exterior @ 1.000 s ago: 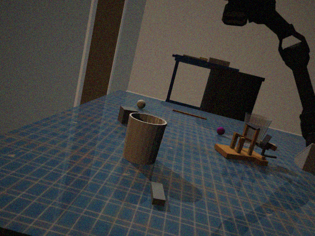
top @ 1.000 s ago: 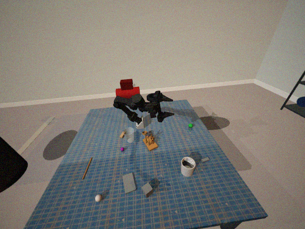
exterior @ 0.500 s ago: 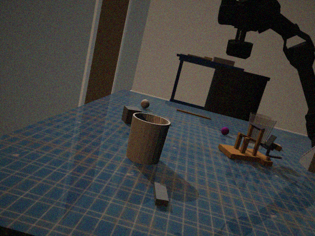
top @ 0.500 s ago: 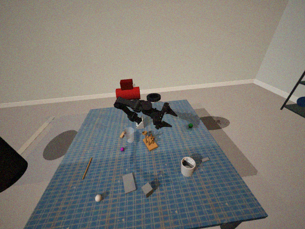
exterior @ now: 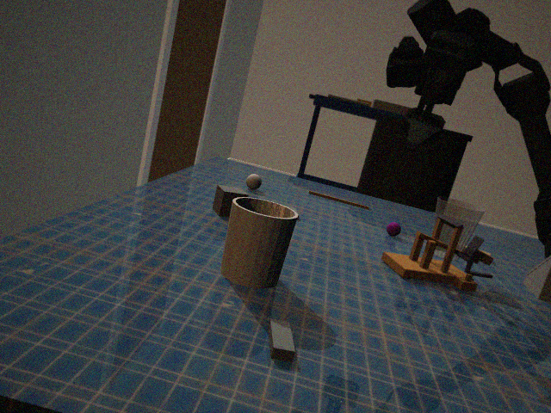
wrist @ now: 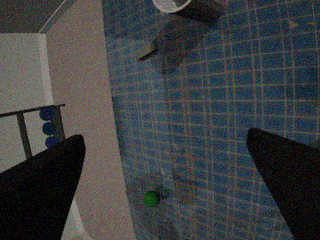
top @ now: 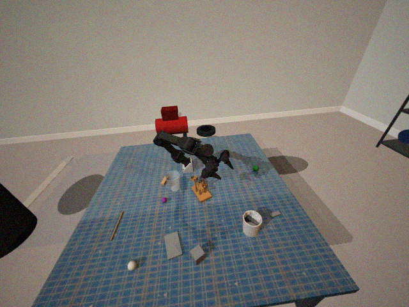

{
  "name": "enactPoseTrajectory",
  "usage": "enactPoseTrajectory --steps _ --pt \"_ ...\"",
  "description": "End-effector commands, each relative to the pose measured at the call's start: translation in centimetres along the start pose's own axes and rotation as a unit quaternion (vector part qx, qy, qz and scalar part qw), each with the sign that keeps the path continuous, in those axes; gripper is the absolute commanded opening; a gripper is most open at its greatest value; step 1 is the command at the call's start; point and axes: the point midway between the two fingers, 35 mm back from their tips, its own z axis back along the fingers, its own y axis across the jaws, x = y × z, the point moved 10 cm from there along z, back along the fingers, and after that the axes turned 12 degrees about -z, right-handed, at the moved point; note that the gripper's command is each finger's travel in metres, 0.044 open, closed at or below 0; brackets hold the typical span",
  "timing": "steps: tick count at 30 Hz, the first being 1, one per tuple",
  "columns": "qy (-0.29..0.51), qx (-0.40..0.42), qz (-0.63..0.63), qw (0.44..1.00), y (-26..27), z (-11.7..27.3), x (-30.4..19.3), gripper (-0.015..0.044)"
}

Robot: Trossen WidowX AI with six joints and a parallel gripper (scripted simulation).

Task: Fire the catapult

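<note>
My gripper point(top: 226, 173) point(wrist: 169, 139) is open and empty, raised above the table behind and right of the catapult in the top view. The wooden catapult point(top: 204, 196) point(exterior: 402, 265) stands mid-table; its spoon end shows no ball that I can make out. The white mug point(top: 252, 228) point(exterior: 256, 250) point(wrist: 171, 4) stands upright at the front right in the top view. A green ball point(top: 255, 167) point(wrist: 151, 199) lies near the right table edge, low in the wrist view. A purple ball point(top: 163, 199) point(exterior: 393, 229) lies left of the catapult. A whitish ball point(top: 131, 265) point(exterior: 253, 181) lies at the front left.
A clear cup point(top: 174, 182) stands left of the catapult beside a small wooden block point(top: 163, 180). A grey slab point(top: 173, 245), a grey block point(top: 197, 253) and a thin stick point(top: 117, 225) lie towards the front. A small grey piece point(top: 275, 213) point(exterior: 281, 340) lies beside the mug.
</note>
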Motion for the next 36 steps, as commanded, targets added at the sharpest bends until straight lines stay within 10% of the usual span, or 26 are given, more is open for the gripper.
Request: enactPoseTrajectory --steps 1,36 --pt "0.006 -0.053 0.026 0.998 -1.2 -0.8 -0.6 0.044" --pt "0.09 -0.392 0.26 0.878 -11.5 -3.3 -3.2 0.044"
